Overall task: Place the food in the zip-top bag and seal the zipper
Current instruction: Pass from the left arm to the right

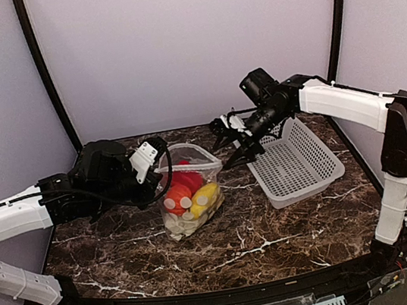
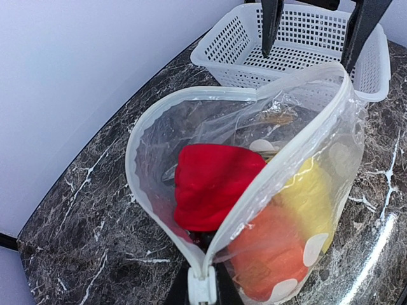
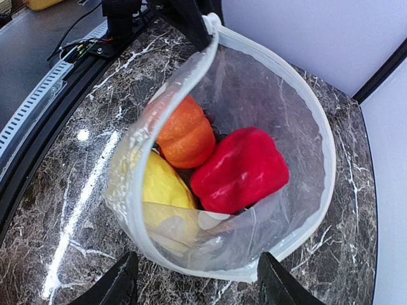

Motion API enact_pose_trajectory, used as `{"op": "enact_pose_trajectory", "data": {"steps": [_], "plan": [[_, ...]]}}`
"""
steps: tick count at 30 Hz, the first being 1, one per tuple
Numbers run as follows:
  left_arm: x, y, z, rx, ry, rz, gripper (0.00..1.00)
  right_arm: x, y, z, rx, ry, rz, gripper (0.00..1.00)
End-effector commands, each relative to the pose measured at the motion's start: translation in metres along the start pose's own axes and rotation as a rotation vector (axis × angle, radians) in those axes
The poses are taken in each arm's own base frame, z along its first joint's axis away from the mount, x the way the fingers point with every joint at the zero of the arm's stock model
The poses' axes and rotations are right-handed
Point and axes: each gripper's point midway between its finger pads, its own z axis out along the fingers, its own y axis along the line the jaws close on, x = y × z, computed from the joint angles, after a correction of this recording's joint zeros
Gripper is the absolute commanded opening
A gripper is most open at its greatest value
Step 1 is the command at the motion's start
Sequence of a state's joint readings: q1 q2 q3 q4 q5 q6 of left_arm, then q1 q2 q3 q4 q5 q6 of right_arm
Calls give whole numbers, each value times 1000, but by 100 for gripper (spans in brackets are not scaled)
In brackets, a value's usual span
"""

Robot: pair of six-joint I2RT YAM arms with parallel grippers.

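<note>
Top view: clear dotted bag [image 1: 199,161] stood on the marble counter [image 1: 277,237], mouth open, with red, orange and yellow toy food [image 1: 185,195] inside. A white mesh basket [image 1: 297,161] sat just beside it, to the right. The left claw [image 1: 157,159] was at the bag's left end. The right claw [image 1: 232,147] hung, jaws apart, between bag and basket. Left wrist view: left claw clamped on the end of the zipper [image 2: 131,159]; red pepper [image 2: 213,184], orange piece [image 2: 270,254] and yellow piece [image 2: 311,197] lay inside. Right wrist view: fingers [image 3: 121,286] stood wide, gripping nothing, near the bag's rim.
</note>
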State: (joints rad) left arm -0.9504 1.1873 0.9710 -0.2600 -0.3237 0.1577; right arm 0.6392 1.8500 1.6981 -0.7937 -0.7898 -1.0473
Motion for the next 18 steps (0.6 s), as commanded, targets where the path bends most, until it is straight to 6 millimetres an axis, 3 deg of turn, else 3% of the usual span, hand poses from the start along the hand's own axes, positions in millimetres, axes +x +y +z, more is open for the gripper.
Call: {"op": "enact_pose_trajectory", "data": {"steps": [1,5,9,15,18], "plan": [[-11,6,-5,-12,-59,-9,1,4,15,14,-22,65,-49,62],[-11,4,-3,-7,-61,-2,1,9,7,28,-11,96,-64,60],[-11,7,-5,-16,-57,6,1,18,-5,36,23,152,-68,46],[-6,10,-6,-33,-53,32,1,25,-12,12,116,281,-150,3],[-5,7,-3,-24,-50,53,1,13,-18,-6,171,309,-187,0]]}}
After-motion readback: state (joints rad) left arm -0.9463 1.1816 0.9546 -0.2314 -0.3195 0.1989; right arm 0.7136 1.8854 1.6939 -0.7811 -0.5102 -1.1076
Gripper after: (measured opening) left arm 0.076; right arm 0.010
